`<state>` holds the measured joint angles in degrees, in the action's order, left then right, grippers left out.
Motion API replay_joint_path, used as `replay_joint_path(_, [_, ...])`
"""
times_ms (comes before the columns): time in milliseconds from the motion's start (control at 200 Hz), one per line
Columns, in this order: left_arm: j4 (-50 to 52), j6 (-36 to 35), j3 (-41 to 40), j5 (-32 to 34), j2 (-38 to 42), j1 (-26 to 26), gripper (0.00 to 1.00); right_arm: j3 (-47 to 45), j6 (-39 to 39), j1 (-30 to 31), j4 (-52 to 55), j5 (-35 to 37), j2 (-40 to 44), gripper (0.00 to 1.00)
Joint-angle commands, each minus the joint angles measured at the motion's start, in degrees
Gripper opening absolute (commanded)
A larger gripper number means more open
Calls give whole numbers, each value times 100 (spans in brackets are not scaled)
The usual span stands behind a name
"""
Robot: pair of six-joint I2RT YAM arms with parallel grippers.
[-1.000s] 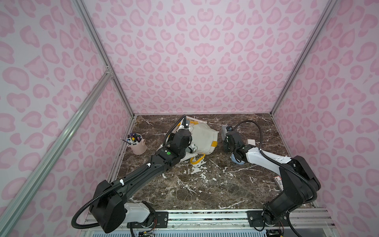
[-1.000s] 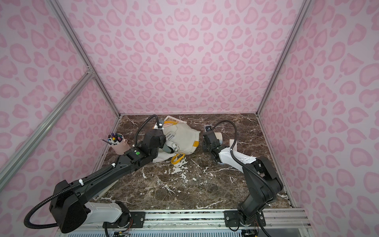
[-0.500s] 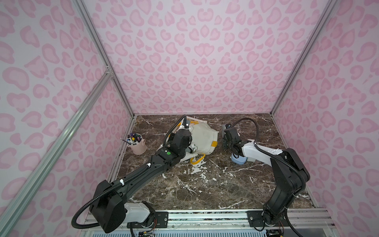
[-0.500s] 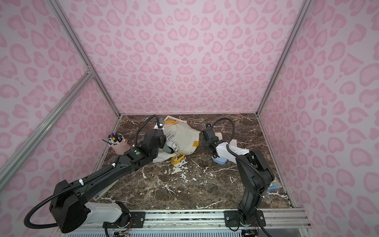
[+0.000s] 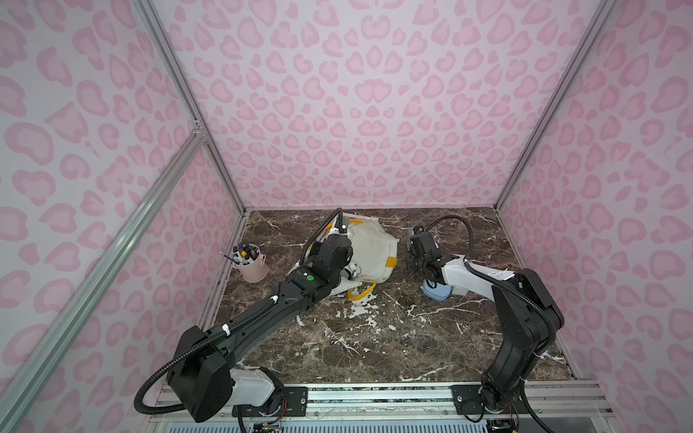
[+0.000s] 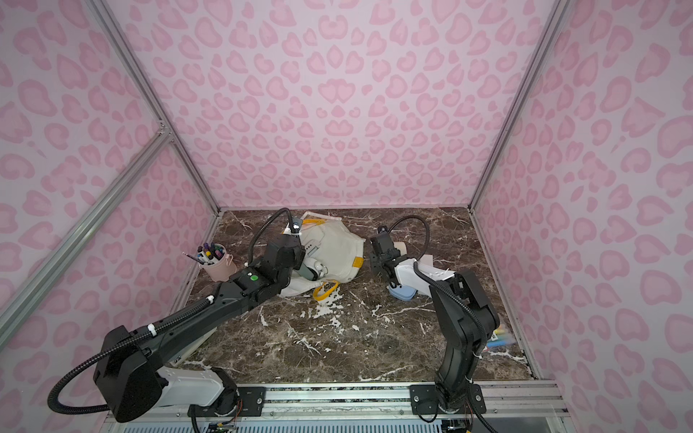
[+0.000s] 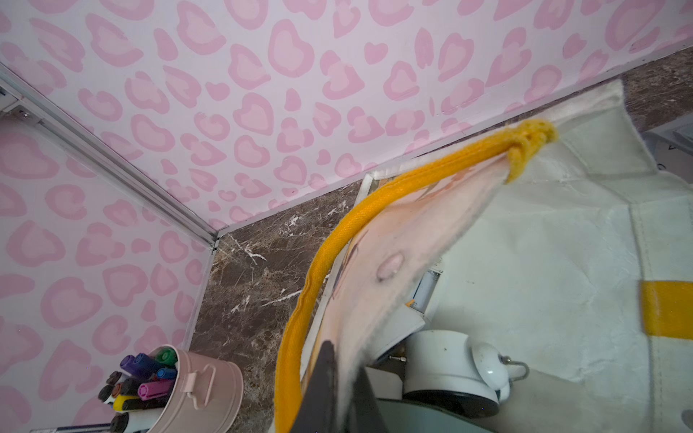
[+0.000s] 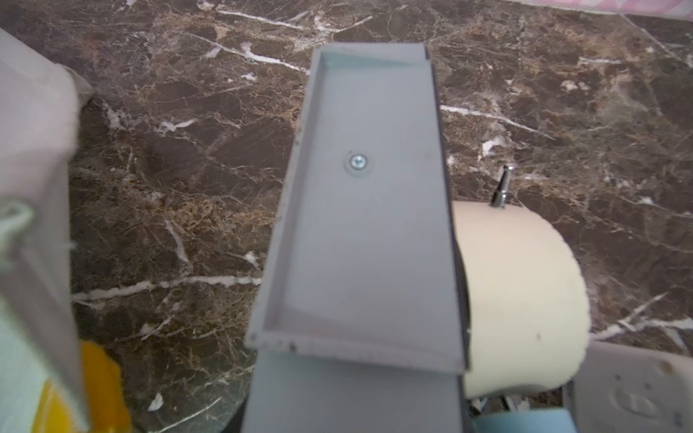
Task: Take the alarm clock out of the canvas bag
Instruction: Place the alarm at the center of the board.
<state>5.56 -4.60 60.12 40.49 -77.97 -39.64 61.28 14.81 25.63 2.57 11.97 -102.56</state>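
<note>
Off-white canvas bag point(image 5: 375, 247) with an alarm clock inside, on a brown marble counter point(image 5: 393, 337).

Bag lies slumped at 12 o'clock from the counter's middle. White twin-bell alarm clock point(image 7: 453, 369) rests in the bag's mouth at its 8 o'clock edge, partly under raised cloth. Left end effector point(image 7: 333, 378) is clamped tight on the bag's rim beside a yellow handle point(image 7: 337, 240), holding that flap up. Right end effector point(image 6: 382, 258) stands at 2 o'clock, near the bag. A cream clock point(image 8: 521, 300) sits just beside one grey finger point(image 8: 360, 210); jaw width cannot be told, but the jaws are most likely gripping something. Light-blue item point(image 5: 435, 292) lies at 3 o'clock under the right arm. Pink pen bucket point(image 5: 252, 267) stands at 10 o'clock.
</note>
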Motion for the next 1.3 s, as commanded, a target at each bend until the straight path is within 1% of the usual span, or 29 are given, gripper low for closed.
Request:
replay_joint_path(0, [-178, -45, 96, -4, -31, 9, 3, -12, 64, -14, 70, -69, -70, 22])
replay_joint_path(140, [-195, -41, 105, -17, -42, 13, 3, -28, 109, -23, 112, -80, -83, 29])
replay_joint_path(410, [-196, -32, 114, -24, -42, 17, 3, -92, 119, -23, 124, -107, -72, 40])
replay_joint_path(550, [-184, -26, 119, -32, -42, 10, 3, -113, 124, -23, 139, -74, -54, 50])
replay_joint_path(705, [-172, -24, 121, -33, -34, 11, 3, -150, 139, -18, 136, -46, 23, 53])
replay_joint_path(1045, [-161, -2, 96, -28, 6, 3, 3, -320, 221, -15, 26, -37, 408, 66])
replay_joint_path(1295, [-196, 13, 130, -75, -31, 5, 3, -655, 352, 52, -166, -82, 1024, 68])
